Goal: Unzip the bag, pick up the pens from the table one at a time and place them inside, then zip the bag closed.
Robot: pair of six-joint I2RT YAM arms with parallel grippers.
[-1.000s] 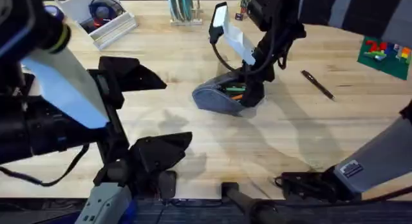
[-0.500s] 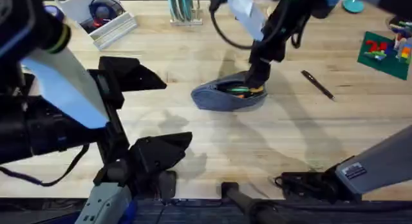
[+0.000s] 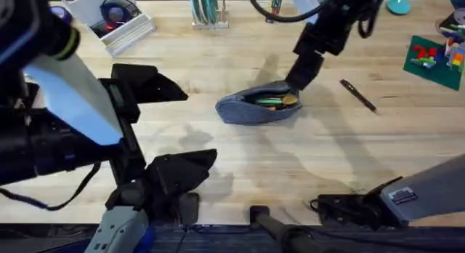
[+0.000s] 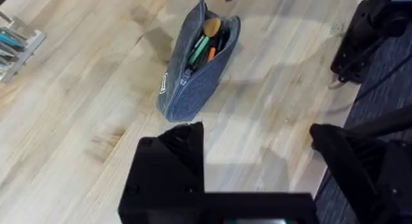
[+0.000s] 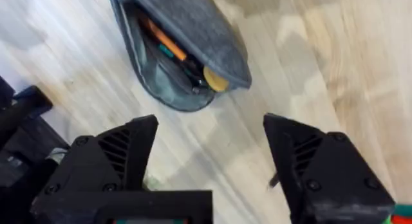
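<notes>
The grey-blue bag (image 3: 256, 105) lies unzipped at mid-table with orange and green pens inside (image 3: 270, 101); it also shows in the left wrist view (image 4: 196, 63) and the right wrist view (image 5: 180, 47). A dark pen (image 3: 358, 95) rests on the table (image 3: 320, 158) to the bag's right. My right gripper (image 3: 298, 77) hangs just above the bag's right end, open with nothing between its fingers (image 5: 122, 153). My left gripper (image 3: 163, 126) is close under the camera at the left, open and empty, its fingers (image 4: 168, 166) well short of the bag.
A white tray (image 3: 109, 20) with blue and red items sits at the back left. A rack of plates (image 3: 205, 9) stands at the back middle. A green board with coloured bricks (image 3: 434, 60) lies at the far right.
The right gripper has lifted off the bag's right end and moved up and to the right. The bag has settled flatter. The left arm has not moved.
</notes>
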